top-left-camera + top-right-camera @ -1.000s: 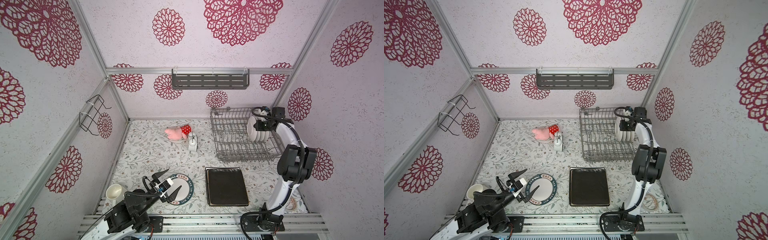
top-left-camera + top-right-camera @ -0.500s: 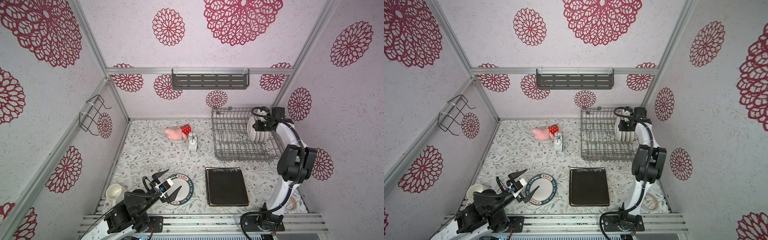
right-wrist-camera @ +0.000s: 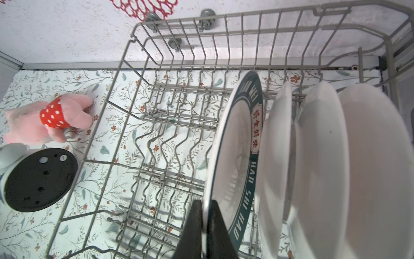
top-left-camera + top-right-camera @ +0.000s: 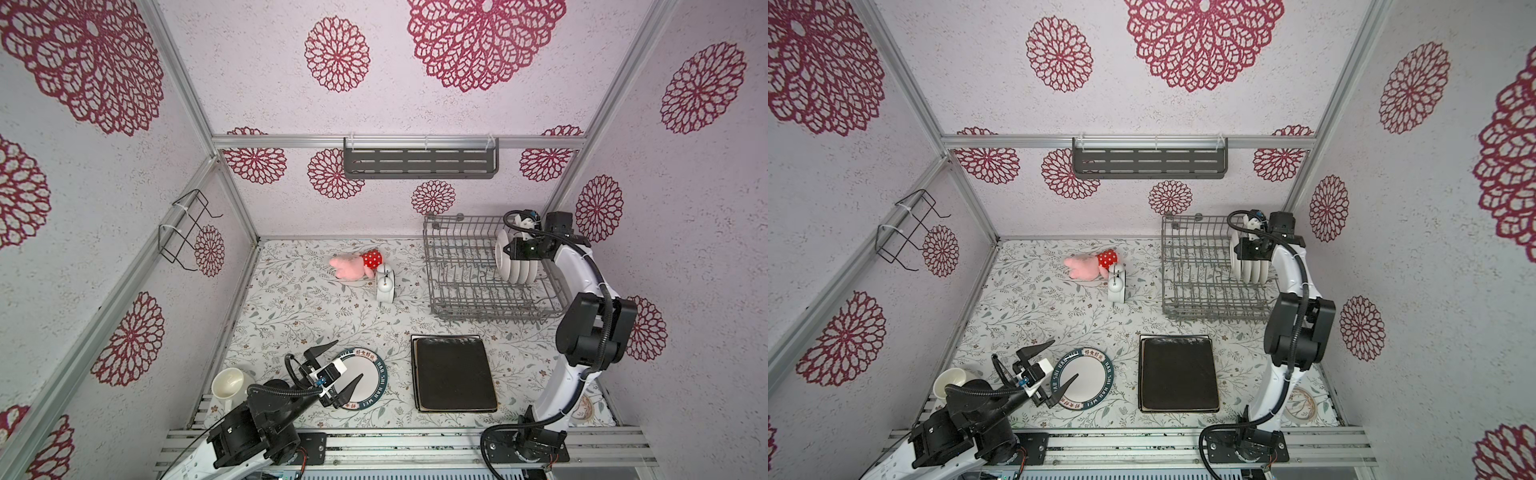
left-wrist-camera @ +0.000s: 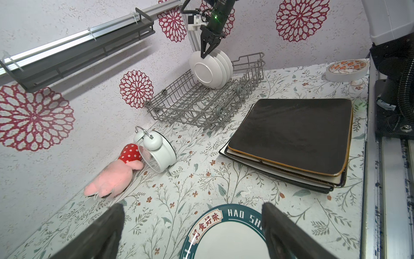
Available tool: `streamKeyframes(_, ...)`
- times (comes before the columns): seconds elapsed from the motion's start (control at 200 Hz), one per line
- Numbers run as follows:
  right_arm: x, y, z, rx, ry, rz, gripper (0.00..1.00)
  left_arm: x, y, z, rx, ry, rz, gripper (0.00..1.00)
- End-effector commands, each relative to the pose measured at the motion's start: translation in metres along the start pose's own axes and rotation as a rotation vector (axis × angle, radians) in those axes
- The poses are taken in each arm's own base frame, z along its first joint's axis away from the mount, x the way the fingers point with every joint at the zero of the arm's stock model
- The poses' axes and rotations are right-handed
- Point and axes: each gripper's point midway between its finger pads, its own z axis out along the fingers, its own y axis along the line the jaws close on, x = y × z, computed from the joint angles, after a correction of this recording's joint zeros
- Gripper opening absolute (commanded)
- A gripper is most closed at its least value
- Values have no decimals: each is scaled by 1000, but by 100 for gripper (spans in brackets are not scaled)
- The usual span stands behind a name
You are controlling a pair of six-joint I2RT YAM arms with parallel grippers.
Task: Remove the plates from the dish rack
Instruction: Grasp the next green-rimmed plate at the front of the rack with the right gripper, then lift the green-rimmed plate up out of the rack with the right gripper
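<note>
The grey wire dish rack (image 4: 465, 282) (image 4: 1196, 274) stands at the back right. Several round white plates (image 4: 515, 266) (image 4: 1250, 266) stand upright in its right end. My right gripper (image 3: 205, 215) is shut on the top rim of the leftmost one, a teal-rimmed printed plate (image 3: 235, 145). It comes down on that plate from above (image 5: 202, 56). A matching round plate (image 4: 365, 382) (image 5: 228, 237) lies flat at the front left. My left gripper (image 4: 347, 360) (image 5: 192, 208) hovers open over its left edge, holding nothing. A stack of dark square plates (image 4: 455, 374) (image 5: 291, 134) lies at the front middle.
A white alarm clock (image 4: 385, 284) and a pink plush toy (image 4: 351, 266) lie left of the rack. A white mug (image 4: 228, 382) stands at the front left corner, a tape roll (image 5: 346, 69) at the front right. A grey shelf (image 4: 419, 162) hangs on the back wall.
The right gripper's jaws have closed the last bit onto the plate's rim, and the rack has shifted slightly. The left arm has not moved.
</note>
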Motion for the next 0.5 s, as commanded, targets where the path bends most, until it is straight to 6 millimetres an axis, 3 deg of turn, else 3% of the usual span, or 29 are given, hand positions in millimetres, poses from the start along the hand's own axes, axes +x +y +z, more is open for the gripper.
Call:
streamKeyframes(0.0,-42,19,-47,-10,-147,-59,8,2,0,0,1,-1,9,97)
streamKeyframes(0.295,-46,37,-66,-51,-188,-53,7,1,0,-2,0,-11,11,97)
streamKeyframes(0.495,-54,63,-82,-87,-225,-79,7,-1,0,-3,-1,-20,13,97)
